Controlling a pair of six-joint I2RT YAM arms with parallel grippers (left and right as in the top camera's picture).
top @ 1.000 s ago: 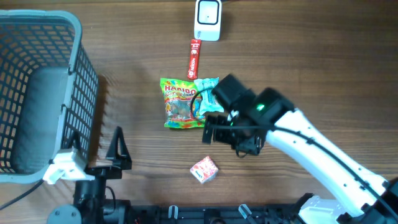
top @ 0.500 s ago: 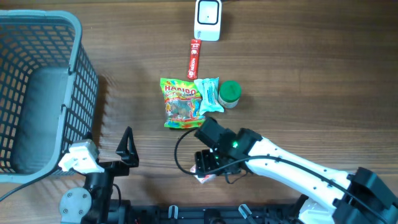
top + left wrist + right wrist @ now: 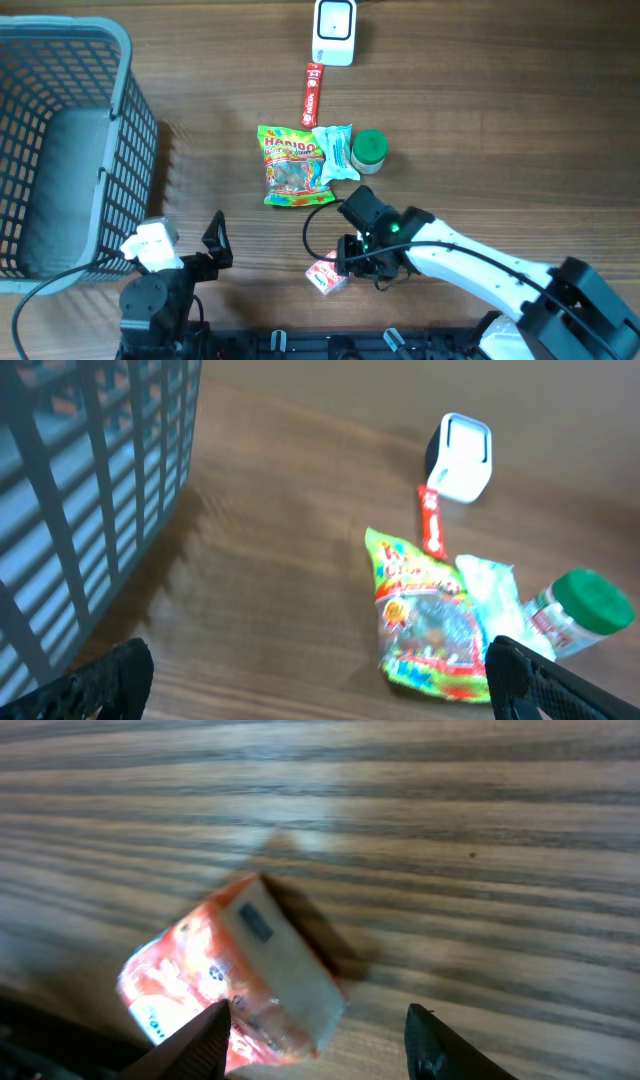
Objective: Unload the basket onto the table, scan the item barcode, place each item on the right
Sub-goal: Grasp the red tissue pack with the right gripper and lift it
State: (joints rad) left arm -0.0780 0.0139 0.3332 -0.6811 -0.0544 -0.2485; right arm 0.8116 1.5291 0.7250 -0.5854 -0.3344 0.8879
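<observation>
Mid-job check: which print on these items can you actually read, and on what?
"HARIBO": on the gummy bag.
On the red stick pack: white lettering, too small to read.
On the small red-and-white box: print blurred, unreadable.
On the green-lidded jar: label unreadable.

Counted on the surface [image 3: 500, 120]: one small red-and-white box [image 3: 326, 277] at the right pincer [image 3: 351, 266], beyond that pincer one gummy bag [image 3: 290, 165], one pale packet [image 3: 335, 152], one green-lidded jar [image 3: 369, 150], one red stick packet [image 3: 312, 92] and one white scanner [image 3: 333, 30], plus one grey basket [image 3: 120, 60] beside the left pincer [image 3: 320, 690].
</observation>
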